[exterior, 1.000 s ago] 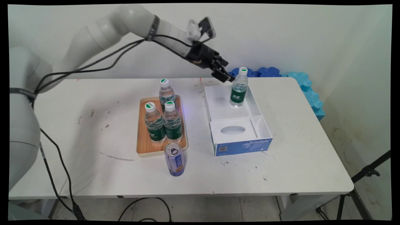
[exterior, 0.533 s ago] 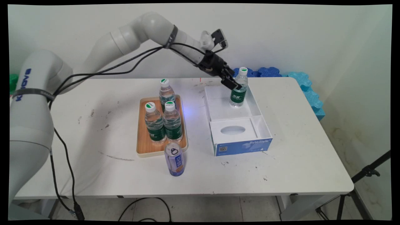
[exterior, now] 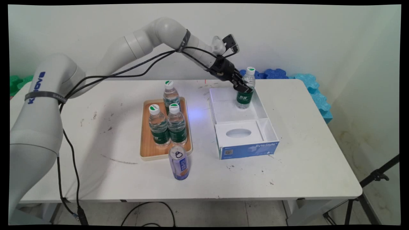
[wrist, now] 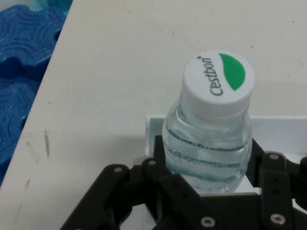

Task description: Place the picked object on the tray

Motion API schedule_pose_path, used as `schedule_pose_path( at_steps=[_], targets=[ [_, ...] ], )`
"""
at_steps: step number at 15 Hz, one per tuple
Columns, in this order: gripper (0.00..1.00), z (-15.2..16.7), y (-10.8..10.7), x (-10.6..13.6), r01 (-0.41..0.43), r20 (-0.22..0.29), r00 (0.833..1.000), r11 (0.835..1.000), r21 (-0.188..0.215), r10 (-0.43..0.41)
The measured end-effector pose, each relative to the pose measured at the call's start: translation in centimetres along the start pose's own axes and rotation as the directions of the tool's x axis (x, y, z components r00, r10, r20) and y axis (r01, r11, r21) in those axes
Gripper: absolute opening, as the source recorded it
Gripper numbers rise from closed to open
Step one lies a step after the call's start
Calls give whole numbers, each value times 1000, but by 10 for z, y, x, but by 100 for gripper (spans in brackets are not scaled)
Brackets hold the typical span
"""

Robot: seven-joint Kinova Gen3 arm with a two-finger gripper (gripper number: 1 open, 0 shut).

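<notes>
White box's [exterior: 267, 124] far corner: fingers [wrist: 261, 160] seemingly flanking bottle [exterior: 246, 91].

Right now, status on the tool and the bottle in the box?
Tool around the bottle, fingers either side of its upper body; grip not confirmed. Bottle upright in the white box, back compartment. Nothing else in the box beside it.

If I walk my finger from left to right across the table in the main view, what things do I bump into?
Wooden tray with three water bottles → blue can → white box holding one water bottle, with the gripper at it.
</notes>
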Motion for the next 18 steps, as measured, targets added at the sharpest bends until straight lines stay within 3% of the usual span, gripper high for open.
schedule_pose_path(
  at_steps=[5,8,14,18],
  targets=[
    [0,-4,1,4,-3,-16,1000,1000,-7,2],
    [0,-28,3,16,-5,-58,998,1000,0,5],
    [0,-130,5,28,-20,-149,989,999,25,24],
    [0,-212,-20,-1,-71,-147,985,993,95,85]
  ],
)
